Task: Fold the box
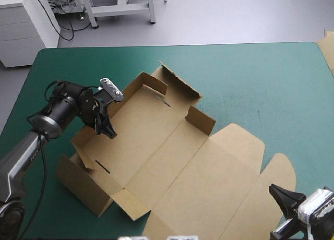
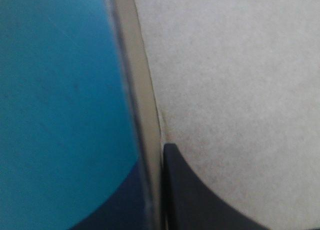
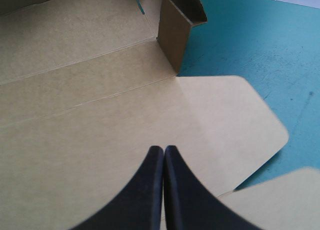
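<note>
Now the left gripper (image 1: 105,127) pinches the box (image 1: 172,162) by its raised wall (image 1: 131,87), while the right gripper (image 3: 164,149), closed and empty, hovers over the flat lid ahead, so ease that wall inward along its crease, gently.

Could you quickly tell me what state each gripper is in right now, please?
Left gripper: shut on the box.
Right gripper: shut, holding nothing.
</note>
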Controlling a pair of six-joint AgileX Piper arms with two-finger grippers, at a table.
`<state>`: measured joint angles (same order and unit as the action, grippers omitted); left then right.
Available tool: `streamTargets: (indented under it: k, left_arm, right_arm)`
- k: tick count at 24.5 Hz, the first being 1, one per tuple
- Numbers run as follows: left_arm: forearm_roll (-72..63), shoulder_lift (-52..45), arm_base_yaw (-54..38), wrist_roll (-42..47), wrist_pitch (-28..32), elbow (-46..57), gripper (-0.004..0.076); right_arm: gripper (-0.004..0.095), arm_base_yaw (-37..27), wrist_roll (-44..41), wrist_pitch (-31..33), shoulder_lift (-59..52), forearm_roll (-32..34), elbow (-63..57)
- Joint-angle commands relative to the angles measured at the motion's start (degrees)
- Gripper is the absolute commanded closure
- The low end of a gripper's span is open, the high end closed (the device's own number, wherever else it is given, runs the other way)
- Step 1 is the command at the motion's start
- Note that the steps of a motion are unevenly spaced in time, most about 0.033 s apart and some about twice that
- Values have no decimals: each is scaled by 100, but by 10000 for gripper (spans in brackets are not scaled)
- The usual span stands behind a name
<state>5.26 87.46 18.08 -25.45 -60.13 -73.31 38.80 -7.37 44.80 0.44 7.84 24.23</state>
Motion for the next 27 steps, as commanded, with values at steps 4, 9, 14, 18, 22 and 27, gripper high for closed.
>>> streamTargets:
  k: [4,9,14,18,22,27]
  left_arm:
    - [1266,-209,641,178,1156,-194,732]
    - [2200,-209,1324,168,1653,-194,732]
    - [2781,-209,1992,158,2072,-194,732]
    - [3823,-209,2598,143,2520,-194,732]
    - [4306,-209,2752,162,3104,-194,732]
    - [4110,-209,3137,162,2720,-132,732]
  right_arm:
    - [926,-5,26,-447,105,88,147]
    - [925,-5,26,-447,105,88,147]
    - [925,-5,26,-447,105,88,147]
    - [925,-5,26,-447,105,88,147]
    - [925,-5,26,-447,105,88,147]
    - [925,-5,26,-447,105,88,147]
